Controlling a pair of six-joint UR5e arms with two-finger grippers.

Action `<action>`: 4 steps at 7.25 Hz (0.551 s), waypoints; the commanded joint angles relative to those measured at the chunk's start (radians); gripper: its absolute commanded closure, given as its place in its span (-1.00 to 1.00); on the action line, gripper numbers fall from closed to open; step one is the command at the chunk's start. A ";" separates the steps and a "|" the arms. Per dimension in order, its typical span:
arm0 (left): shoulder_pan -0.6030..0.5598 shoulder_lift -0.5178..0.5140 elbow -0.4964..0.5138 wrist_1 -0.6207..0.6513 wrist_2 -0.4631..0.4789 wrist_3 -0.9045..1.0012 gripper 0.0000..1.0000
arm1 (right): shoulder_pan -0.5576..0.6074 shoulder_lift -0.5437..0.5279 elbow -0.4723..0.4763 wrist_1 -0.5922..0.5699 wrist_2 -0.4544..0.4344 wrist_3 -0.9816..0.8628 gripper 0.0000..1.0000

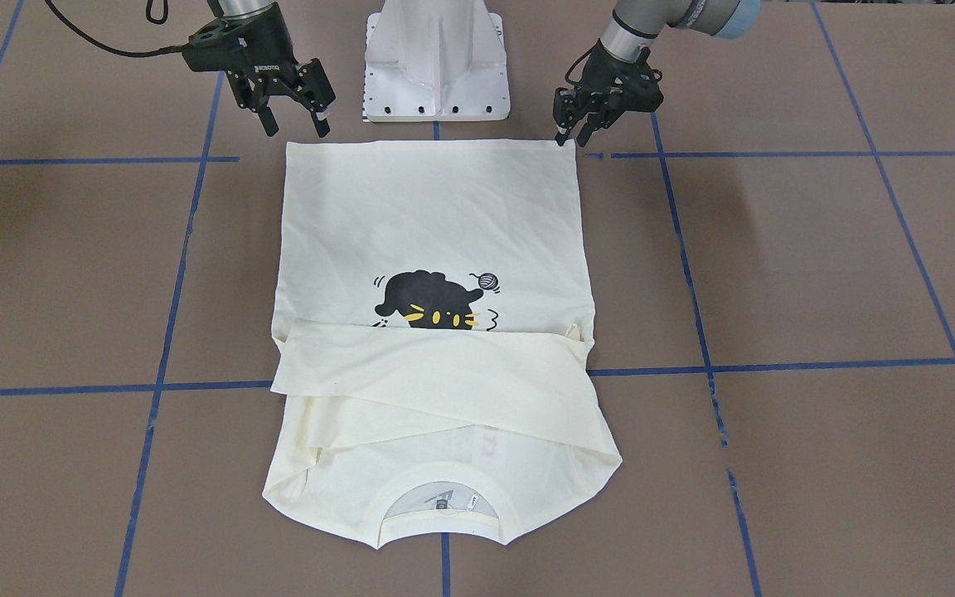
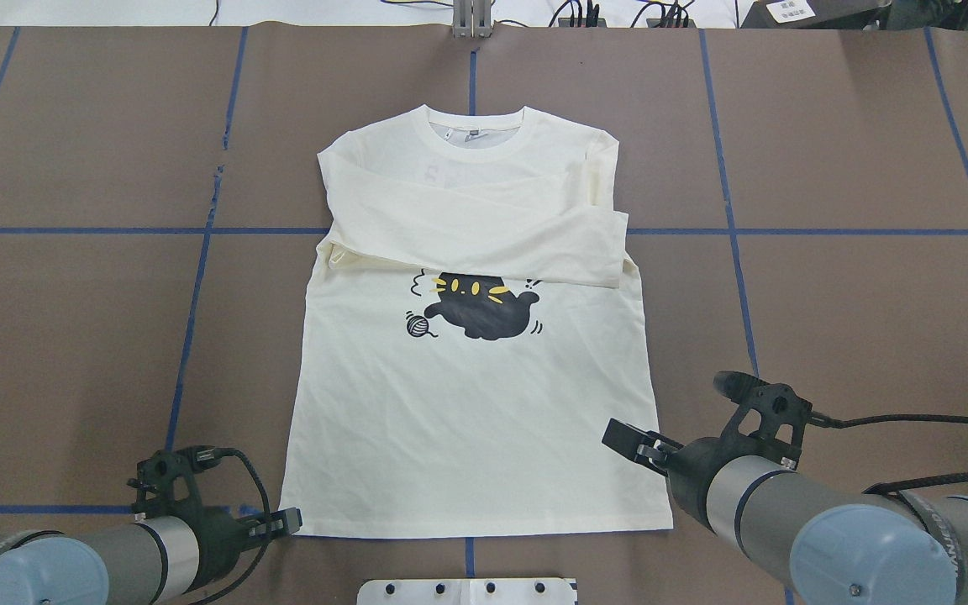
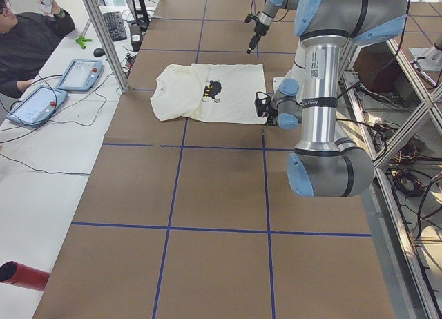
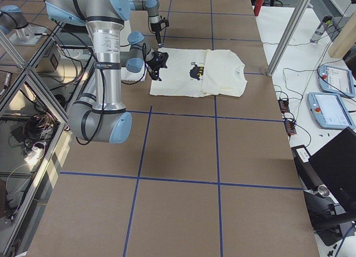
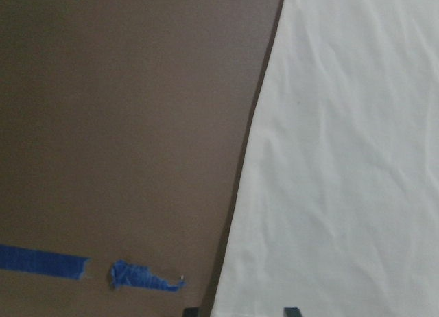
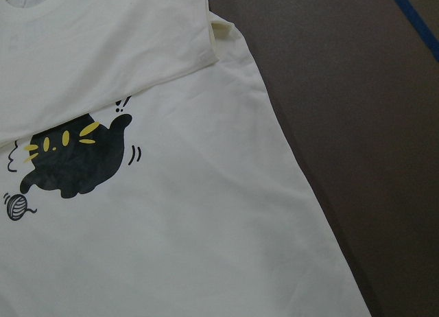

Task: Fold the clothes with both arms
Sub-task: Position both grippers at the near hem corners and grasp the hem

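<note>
- The left gripper (image 1: 573,135) is down at the hem corner of the T-shirt (image 1: 436,215) on its own side. Its jaws are parted by a narrow gap.
- In the left wrist view its fingertips (image 5: 291,310) stand either side of the shirt's side edge. We see no cloth pinched between them, and we cannot tell whether they touch the fabric.
- The right gripper (image 1: 296,124) has its jaws spread wide and holds nothing. It sits near the opposite hem corner, just outside it. We judge it to be higher off the worktop (image 1: 817,265) than the left, since its wrist view takes in much of the shirt.
- The T-shirt lies flat in the middle of the worktop with the cat print (image 1: 432,303) facing up. The hem (image 1: 428,143) is toward the robot's pedestal base (image 1: 436,58) and the collar (image 1: 442,489) is on the far side from it.
- Done, as it lies: both sleeves (image 1: 436,373) are folded in and cross the chest in one overlapping band. The band covers the upper part of the print.
- Left to do, in our judgement: the body is at full length, with no lengthwise fold made. The hem has yet to be gripped at both corners and carried toward the collar.
- We place the task at roughly its midpoint. The step in hand is the approach to the hem corners, with the left arm further on than the right.
</note>
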 commanded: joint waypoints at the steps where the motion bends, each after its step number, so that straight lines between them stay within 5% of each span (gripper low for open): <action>1: 0.009 -0.004 0.013 0.008 0.000 0.000 0.00 | 0.000 0.001 -0.002 0.001 -0.002 0.000 -1.00; 2: 0.007 -0.004 0.013 0.008 -0.002 0.000 0.01 | 0.000 0.002 -0.002 0.001 -0.002 0.000 -1.00; 4: 0.009 -0.021 0.013 0.008 0.000 -0.015 0.53 | 0.000 0.002 -0.002 0.001 -0.002 -0.001 -1.00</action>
